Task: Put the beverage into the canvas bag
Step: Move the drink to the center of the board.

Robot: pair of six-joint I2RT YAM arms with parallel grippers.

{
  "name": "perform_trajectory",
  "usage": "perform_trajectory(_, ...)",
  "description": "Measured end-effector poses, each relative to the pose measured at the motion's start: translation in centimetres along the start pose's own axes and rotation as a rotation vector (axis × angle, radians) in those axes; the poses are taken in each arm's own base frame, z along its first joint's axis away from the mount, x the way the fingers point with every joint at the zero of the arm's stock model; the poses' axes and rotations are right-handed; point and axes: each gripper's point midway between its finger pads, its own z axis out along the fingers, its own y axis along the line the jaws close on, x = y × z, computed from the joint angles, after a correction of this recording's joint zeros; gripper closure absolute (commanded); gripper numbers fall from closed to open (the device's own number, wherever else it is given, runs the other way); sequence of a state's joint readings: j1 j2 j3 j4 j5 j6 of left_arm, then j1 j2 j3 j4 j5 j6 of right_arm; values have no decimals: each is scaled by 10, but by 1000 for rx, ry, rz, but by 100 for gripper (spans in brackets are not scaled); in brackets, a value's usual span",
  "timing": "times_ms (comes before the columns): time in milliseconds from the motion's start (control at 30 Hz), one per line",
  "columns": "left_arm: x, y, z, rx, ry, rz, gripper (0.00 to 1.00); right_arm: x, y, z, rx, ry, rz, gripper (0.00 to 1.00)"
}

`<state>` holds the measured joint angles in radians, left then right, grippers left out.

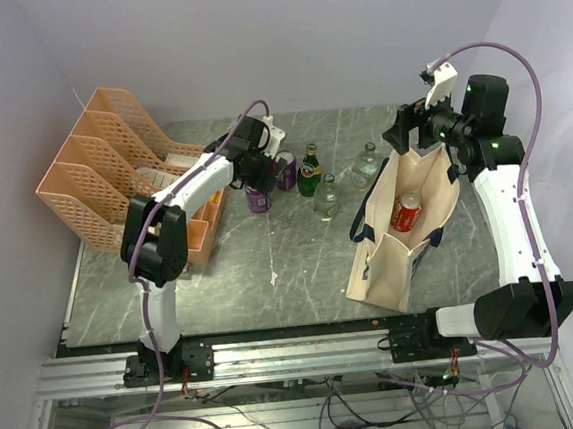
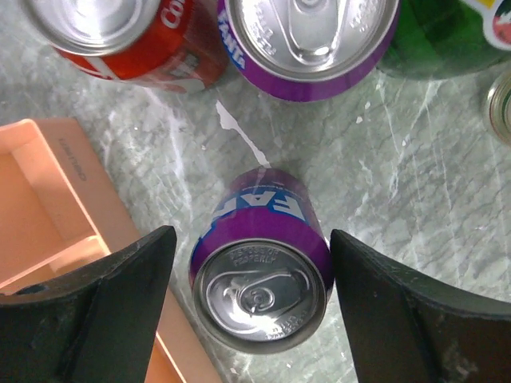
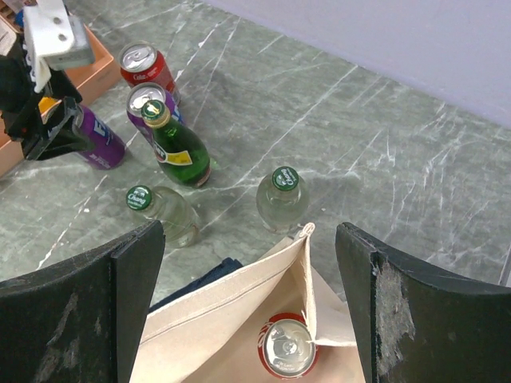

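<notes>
A purple can (image 2: 259, 275) stands upright on the marble table, next to the orange tray. My left gripper (image 2: 251, 271) is open and straddles it from above, one finger on each side and a thin gap on the left. From above, the same gripper (image 1: 257, 182) and can (image 1: 257, 200) show left of the drinks group. The cream canvas bag (image 1: 410, 254) with navy handles lies open at the right, with a red can (image 1: 407, 210) inside. My right gripper (image 1: 412, 135) is open and empty above the bag's far rim (image 3: 263, 295), and the red can (image 3: 287, 357) shows below it.
Orange file trays (image 1: 111, 160) stand at the back left, with one tray's edge (image 2: 48, 207) beside the left gripper. Close by stand a red cola can (image 2: 136, 40), a second purple can (image 2: 307, 40), a green bottle (image 1: 309, 170) and two clear bottles (image 1: 326, 196) (image 1: 365, 164).
</notes>
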<state>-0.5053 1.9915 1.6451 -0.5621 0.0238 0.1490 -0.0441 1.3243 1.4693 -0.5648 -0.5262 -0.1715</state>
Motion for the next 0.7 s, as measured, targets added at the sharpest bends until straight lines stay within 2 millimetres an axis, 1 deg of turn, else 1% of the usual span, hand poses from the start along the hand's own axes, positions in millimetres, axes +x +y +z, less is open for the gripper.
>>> perform_trajectory(133,8,-8,7,43,29,0,43,1,0,0,0,2,1,12)
perform_trajectory(200,9,-11,7,61,31,9,51,1,0,0,0,2,1,12)
perform_trajectory(267,9,-13,6,78,29,25,55,1,0,0,-1,2,2,12)
perform_trajectory(333,11,-17,3,99,25,43,55,3,0,1,-2,5,3,12)
perform_trajectory(400,19,-24,-3,119,30,74,55,5,0,1,-3,9,6,12)
perform_trajectory(500,34,-46,-16,157,45,158,55,9,1,3,-6,19,12,12)
perform_trajectory(600,47,-86,-30,217,51,290,55,12,1,3,-8,24,17,12)
perform_trajectory(700,56,-126,-41,277,43,412,55,11,1,3,-9,23,17,12)
